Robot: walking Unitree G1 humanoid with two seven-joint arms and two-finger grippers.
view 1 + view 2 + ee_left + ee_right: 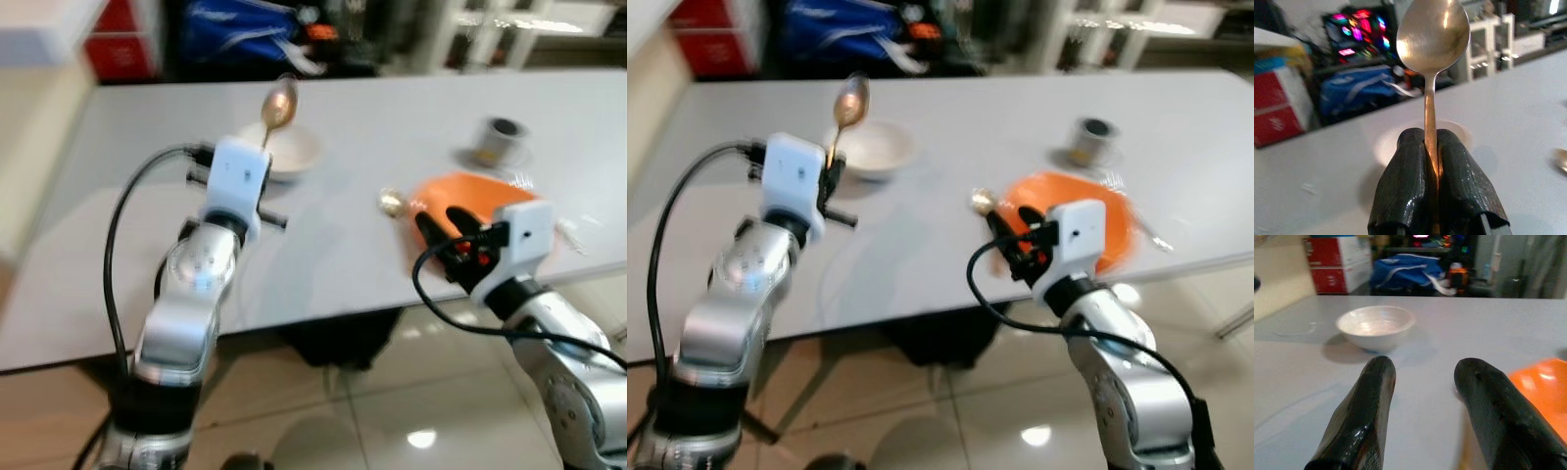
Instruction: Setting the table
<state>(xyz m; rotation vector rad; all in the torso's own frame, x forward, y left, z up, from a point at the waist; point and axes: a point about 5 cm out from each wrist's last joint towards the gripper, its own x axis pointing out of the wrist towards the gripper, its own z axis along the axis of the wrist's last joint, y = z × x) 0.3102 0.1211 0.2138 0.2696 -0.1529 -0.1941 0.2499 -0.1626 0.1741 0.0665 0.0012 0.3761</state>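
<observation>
My left gripper point(1431, 142) is shut on the handle of a gold spoon point(279, 103), which it holds upright with the bowl end up. It hangs over the grey table point(392, 108), just in front of a white bowl point(294, 152). An orange plate point(470, 191) lies on the right part of the table. My right gripper point(441, 223) is open and empty at the plate's left edge, low over the table. A second gold spoon point(392, 203) lies just ahead of its fingers point(1371, 396).
A small cup stands behind the plate. A thin silver utensil point(1151, 235) lies right of the plate. The table's front edge point(294, 323) runs under both arms. A blue bag point(235, 29) and red boxes point(122, 39) lie beyond the table.
</observation>
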